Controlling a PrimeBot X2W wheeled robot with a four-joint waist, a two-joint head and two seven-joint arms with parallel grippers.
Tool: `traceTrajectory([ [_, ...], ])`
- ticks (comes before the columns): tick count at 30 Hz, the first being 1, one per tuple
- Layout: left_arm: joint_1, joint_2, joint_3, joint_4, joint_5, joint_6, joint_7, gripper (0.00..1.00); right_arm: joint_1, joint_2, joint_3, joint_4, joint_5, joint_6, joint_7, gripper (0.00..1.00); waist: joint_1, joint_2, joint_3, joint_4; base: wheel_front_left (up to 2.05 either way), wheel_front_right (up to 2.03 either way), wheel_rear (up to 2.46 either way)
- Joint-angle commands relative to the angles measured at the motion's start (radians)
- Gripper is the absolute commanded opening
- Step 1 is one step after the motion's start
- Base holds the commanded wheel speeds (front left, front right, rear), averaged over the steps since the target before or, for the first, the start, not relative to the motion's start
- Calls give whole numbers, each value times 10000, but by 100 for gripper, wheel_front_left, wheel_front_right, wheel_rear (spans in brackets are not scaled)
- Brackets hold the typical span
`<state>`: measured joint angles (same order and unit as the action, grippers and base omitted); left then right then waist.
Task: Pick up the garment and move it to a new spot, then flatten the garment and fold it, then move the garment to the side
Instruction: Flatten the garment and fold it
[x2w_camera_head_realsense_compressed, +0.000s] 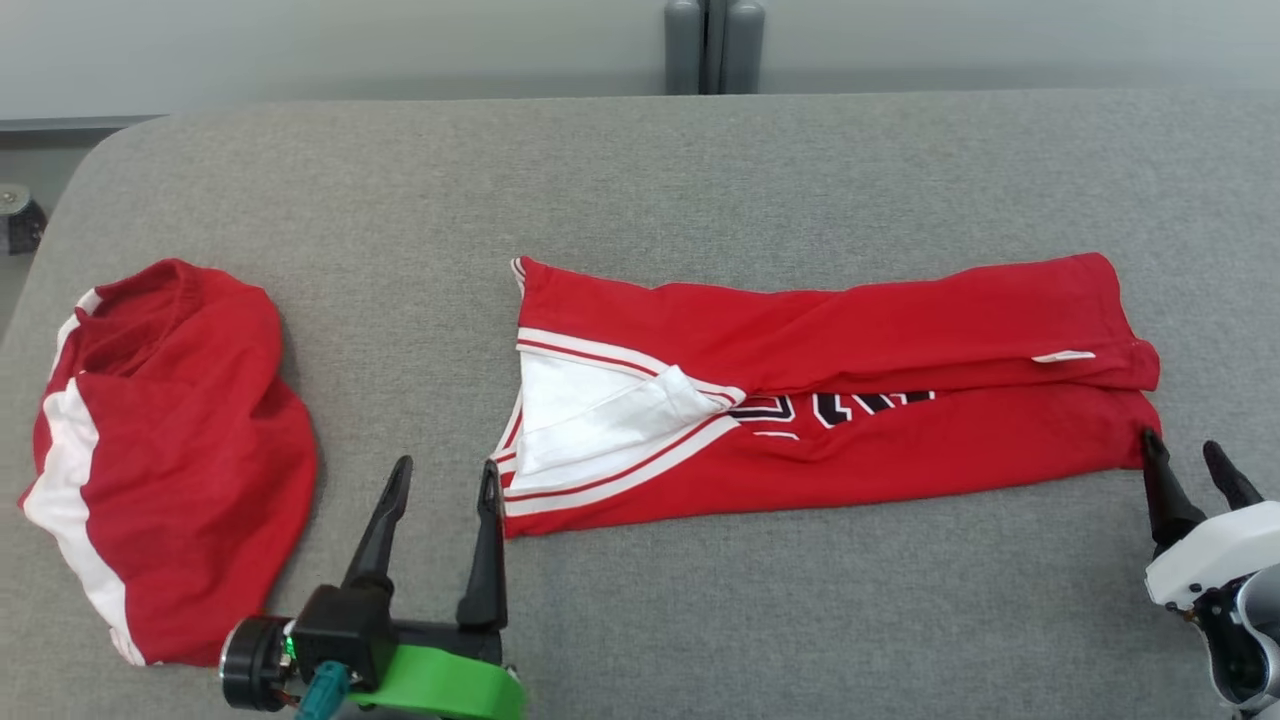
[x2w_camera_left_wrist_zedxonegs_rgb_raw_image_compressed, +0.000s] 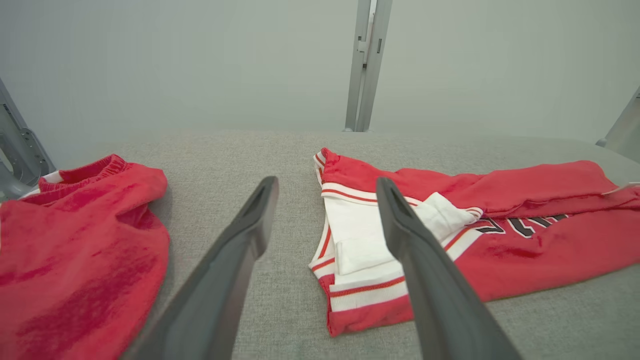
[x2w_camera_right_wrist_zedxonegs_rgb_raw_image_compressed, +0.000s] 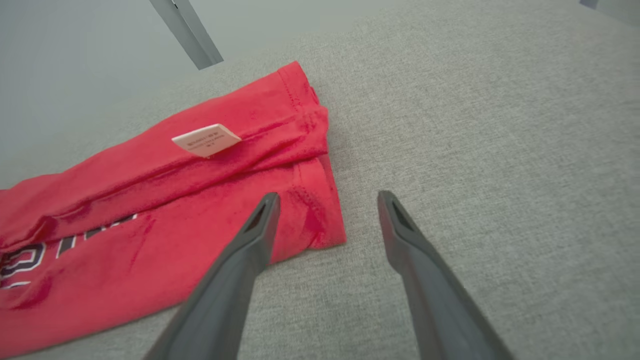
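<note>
The garment (x2w_camera_head_realsense_compressed: 850, 400) is a red jersey with white trim and black letters. It lies in a long folded strip across the middle of the grey table, and its white collar end (x2w_camera_left_wrist_zedxonegs_rgb_raw_image_compressed: 360, 235) points left. My left gripper (x2w_camera_head_realsense_compressed: 445, 470) stands open just left of that end, its right finger at the hem, with nothing held. In the left wrist view the left gripper (x2w_camera_left_wrist_zedxonegs_rgb_raw_image_compressed: 326, 182) frames the collar edge. At the strip's right corner my right gripper (x2w_camera_head_realsense_compressed: 1182, 442) is open and empty. The right wrist view shows the right gripper (x2w_camera_right_wrist_zedxonegs_rgb_raw_image_compressed: 327, 196) straddling the red corner (x2w_camera_right_wrist_zedxonegs_rgb_raw_image_compressed: 320, 220), near a white label (x2w_camera_right_wrist_zedxonegs_rgb_raw_image_compressed: 206, 140).
A second red and white garment (x2w_camera_head_realsense_compressed: 170, 450) lies bunched at the table's left edge, also seen as the red heap (x2w_camera_left_wrist_zedxonegs_rgb_raw_image_compressed: 75, 250). The grey padded table (x2w_camera_head_realsense_compressed: 700, 180) stretches bare behind the jersey. A grey post (x2w_camera_head_realsense_compressed: 712, 45) stands beyond the far edge.
</note>
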<state>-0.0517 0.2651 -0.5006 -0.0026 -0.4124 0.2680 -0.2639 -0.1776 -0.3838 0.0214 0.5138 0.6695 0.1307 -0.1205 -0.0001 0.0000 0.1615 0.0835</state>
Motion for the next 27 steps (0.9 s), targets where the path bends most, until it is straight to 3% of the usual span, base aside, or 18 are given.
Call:
traceTrajectory([
  [1,266,-227,88,-14,312,-120,-4,100,-309,20,-144,119,-52,2,64,100,1,0,-60,461,0,0,0],
  [11,865,-1347,591,111,1863,-667,-4,100,-1762,-159,-1669,2329,-1598,0,850,100,1,0,82,1464,0,0,0],
  [21,1068,-1773,1010,205,2585,-1124,-4,100,-2506,182,-2225,4232,-2725,-1,1416,100,1,0,268,1738,0,0,0],
  [22,1080,-1802,1042,210,2645,-1176,-4,100,-2490,272,-2189,4401,-2776,-1,1477,77,1,0,268,1738,0,0,0],
  [23,1087,-1825,1064,218,2684,-1194,-4,100,-2488,364,-2165,4511,-2766,-1,1531,35,1,0,266,1733,0,0,0],
  [24,1101,-1851,1104,225,2719,-1239,-4,100,-2464,448,-2129,4592,-2731,-1,1547,0,1,0,255,1720,0,0,0],
  [27,1170,-1903,1208,225,2794,-1318,-4,100,-2285,472,-1945,4629,-2806,-7,1421,0,1,0,210,1636,0,0,0],
])
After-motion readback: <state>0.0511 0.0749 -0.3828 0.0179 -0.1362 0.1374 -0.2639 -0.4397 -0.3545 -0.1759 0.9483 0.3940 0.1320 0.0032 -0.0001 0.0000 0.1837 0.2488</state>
